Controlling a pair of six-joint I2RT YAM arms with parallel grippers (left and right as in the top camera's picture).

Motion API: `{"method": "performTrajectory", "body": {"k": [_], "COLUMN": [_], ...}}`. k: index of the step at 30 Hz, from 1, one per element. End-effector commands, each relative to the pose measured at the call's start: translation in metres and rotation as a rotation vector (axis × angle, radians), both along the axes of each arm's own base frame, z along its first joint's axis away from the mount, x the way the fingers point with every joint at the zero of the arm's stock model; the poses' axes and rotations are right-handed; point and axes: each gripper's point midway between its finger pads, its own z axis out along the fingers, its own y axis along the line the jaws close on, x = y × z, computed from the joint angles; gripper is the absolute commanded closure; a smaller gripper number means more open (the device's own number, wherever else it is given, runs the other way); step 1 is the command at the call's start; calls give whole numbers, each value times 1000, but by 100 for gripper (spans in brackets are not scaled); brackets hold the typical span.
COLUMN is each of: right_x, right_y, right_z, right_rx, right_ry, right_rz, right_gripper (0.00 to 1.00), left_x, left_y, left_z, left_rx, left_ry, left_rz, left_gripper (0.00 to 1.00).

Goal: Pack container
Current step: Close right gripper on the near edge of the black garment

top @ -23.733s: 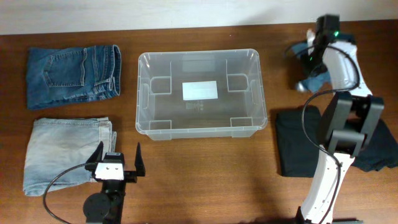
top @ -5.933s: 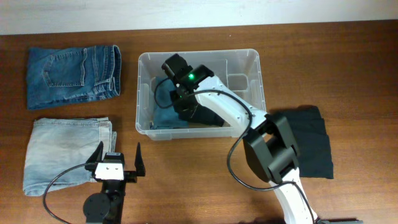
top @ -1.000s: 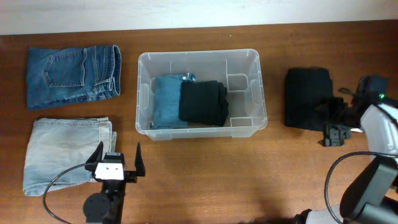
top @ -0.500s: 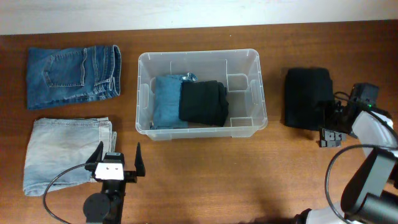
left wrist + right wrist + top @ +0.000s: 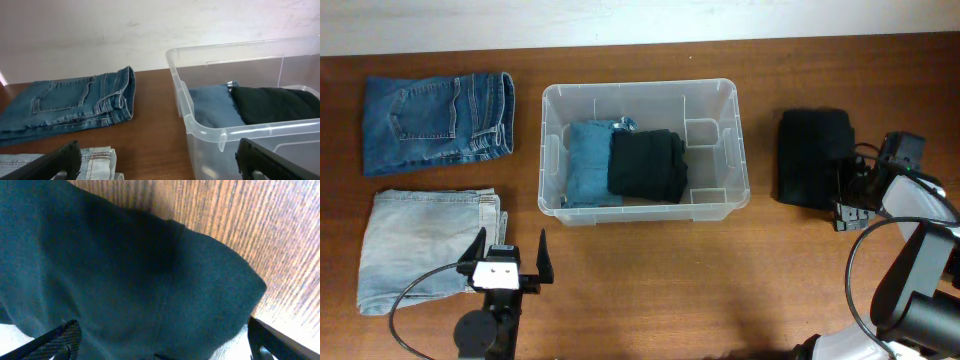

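Note:
The clear container (image 5: 640,87) stands mid-table and holds folded blue jeans (image 5: 586,166) with a black folded garment (image 5: 646,165) beside them. In the left wrist view the container (image 5: 226,132) shows both. Another black folded garment (image 5: 810,155) lies right of the container. My right gripper (image 5: 842,193) is at its right edge, open, and the black cloth (image 5: 125,270) fills the space between its jaws without being pinched. My left gripper (image 5: 511,245) rests open and empty at the front left.
Dark blue folded jeans (image 5: 437,122) lie at the back left and light blue folded jeans (image 5: 425,245) at the front left, partly under my left gripper's base. Both appear in the left wrist view, dark (image 5: 70,102) and light (image 5: 95,160).
My right gripper has edged in closer to the black garment on the table. The left arm is unchanged, but the container, empty earlier, now holds the blue jeans and a black garment.

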Motion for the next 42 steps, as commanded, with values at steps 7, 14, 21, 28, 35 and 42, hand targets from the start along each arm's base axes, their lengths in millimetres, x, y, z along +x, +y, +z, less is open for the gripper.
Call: {"method": "performTrajectory", "body": {"k": [7,14,21,28,35,42], "right_x": [3,12,7,3,-2,-1], "right_y": [0,9,11,11,6,3], "right_z": [-4,-11,-30,-41,-42,-37], "right_rx": [-39,-46,-34,-28,-57,-65], "right_ry": [0,-3,45,76,101,88], "right_rz": [20,52,51,50,39,54], "right_gripper": [2,2,1,17,60,96], "left_x": [0,0,0,0,0,0], "left_y": [0,0,0,0,0,0], "left_z": [-2,-2,-2,-2,-2,-2], "left_rx": [12,12,12,12,12,12], "left_ry": [1,1,1,1,1,1], "left_rz": [-2,-2,-2,-2,-2,-2], "left_gripper": [1,1,1,1,0,1]}}
